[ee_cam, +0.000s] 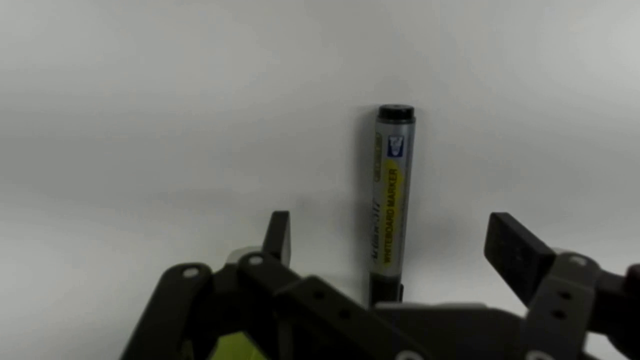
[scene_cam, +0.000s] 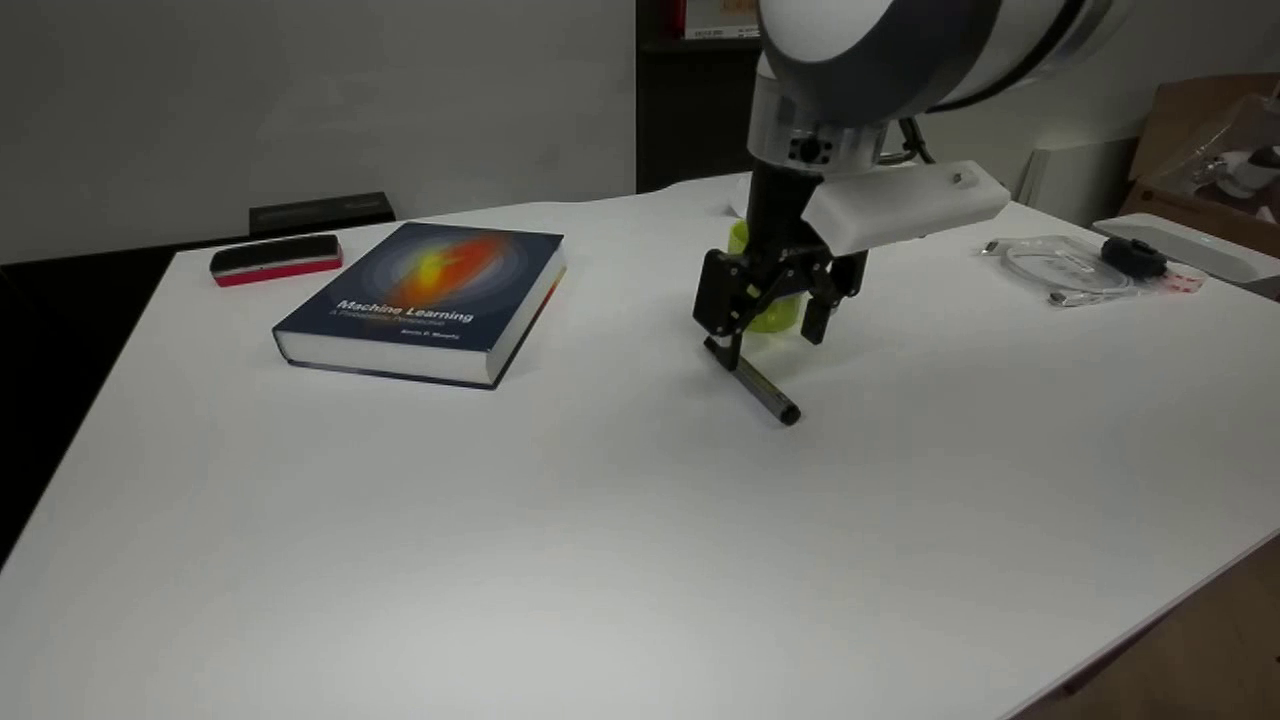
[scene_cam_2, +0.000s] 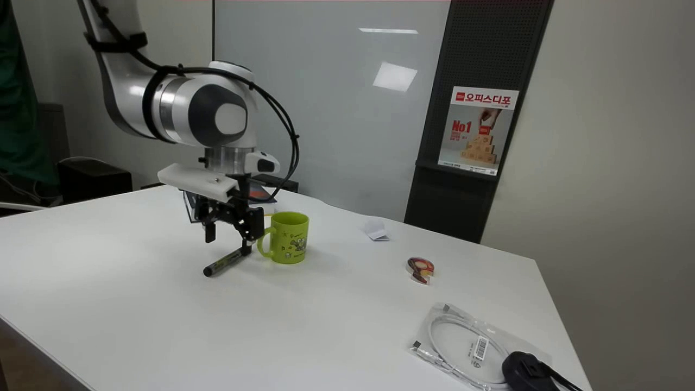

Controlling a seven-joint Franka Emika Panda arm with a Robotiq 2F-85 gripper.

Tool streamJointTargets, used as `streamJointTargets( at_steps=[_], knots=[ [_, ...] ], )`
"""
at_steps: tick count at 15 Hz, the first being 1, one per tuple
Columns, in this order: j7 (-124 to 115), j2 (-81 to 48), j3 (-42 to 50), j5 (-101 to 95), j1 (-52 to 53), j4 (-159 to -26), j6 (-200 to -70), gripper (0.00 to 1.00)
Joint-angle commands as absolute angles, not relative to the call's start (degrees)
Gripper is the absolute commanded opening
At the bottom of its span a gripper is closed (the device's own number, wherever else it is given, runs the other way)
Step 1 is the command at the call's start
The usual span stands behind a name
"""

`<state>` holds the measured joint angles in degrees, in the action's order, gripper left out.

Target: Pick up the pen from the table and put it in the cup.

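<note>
Smooth white table [scene_cam: 600,560] bears a cylindrical pen [ee_cam: 392,200].

1. I see the pen [ee_cam: 391,202] in grey — black at both ends, with a yellow patch and blue emblem.
2. The cup [scene_cam_2: 288,239]: lime green — small dark printed figures.
3. The book [scene_cam: 420,300]: navy, orange-and-yellow glow, white lettering.
4. My pincer [ee_cam: 390,216] is black, the tabletop [scene_cam: 600,550] white.

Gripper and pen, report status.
Gripper open above pen. Pen lying on table, ungripped. Green cup upright nearby, clearance from gripper unclear; nothing else visibly in the way.
</note>
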<state>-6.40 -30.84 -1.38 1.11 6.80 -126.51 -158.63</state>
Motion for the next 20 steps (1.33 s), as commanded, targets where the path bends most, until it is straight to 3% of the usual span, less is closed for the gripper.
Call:
streamJointTargets(
  at_steps=[1,11,15,20],
  knots=[
    [-8.2,-32.8,-0.6,1.3,7.3,-124.4,-157.8,0.73],
    [-8.2,-35.4,-0.4,2.0,6.8,-122.6,-156.3,0.03],
    [-8.2,-32.6,-1.5,3.2,6.5,-123.3,-153.2,0.05],
    [-7.7,-25.0,-5.5,9.7,4.6,-121.5,-132.1,0.05]
  ],
)
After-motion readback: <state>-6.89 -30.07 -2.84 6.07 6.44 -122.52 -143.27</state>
